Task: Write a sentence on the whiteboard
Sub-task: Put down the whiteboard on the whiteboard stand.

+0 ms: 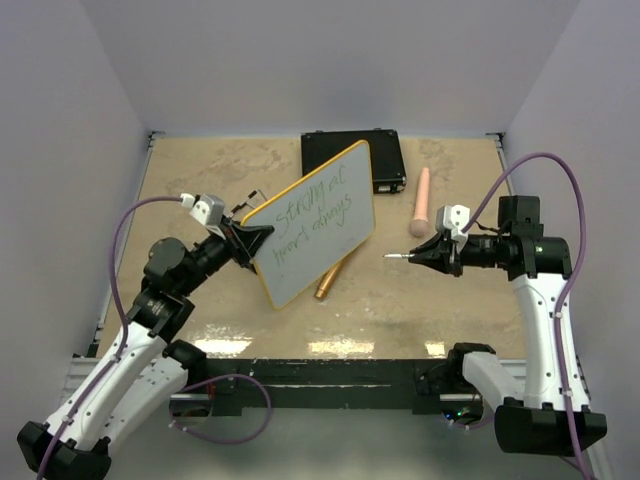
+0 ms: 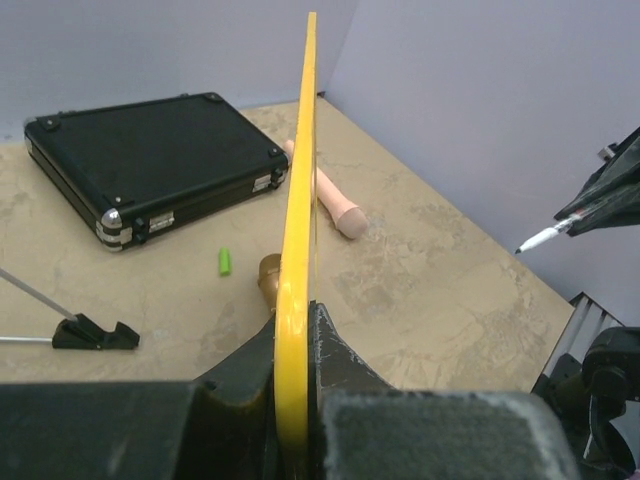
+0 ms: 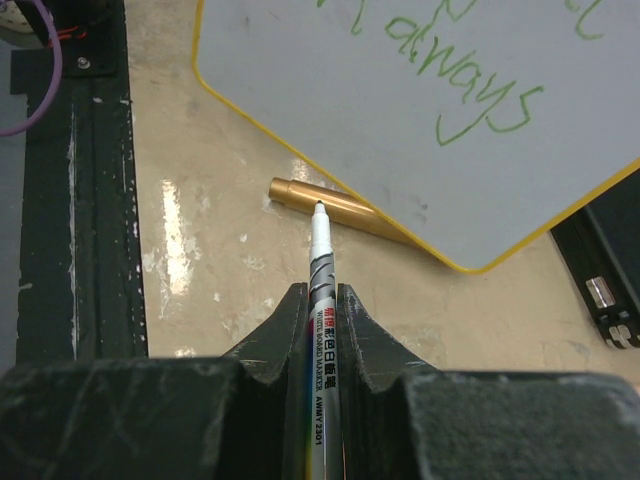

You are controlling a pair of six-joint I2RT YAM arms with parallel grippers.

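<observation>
The whiteboard [image 1: 315,222], white with a yellow rim, is held tilted above the table. My left gripper [image 1: 258,240] is shut on its left edge; in the left wrist view the rim [image 2: 298,230] runs edge-on between the jaws. The green sentence [image 1: 315,220] sits on the board in two lines; its end "always" shows in the right wrist view [image 3: 470,80]. My right gripper [image 1: 428,255] is shut on a white marker [image 3: 320,270], tip bare, pointing left and apart from the board's right edge.
A black case [image 1: 352,160] lies at the back behind the board. A pink cylinder [image 1: 421,200] lies right of it. A gold tube [image 3: 330,205] lies under the board. A green cap [image 2: 225,262] and a small black stand [image 2: 95,333] lie on the table.
</observation>
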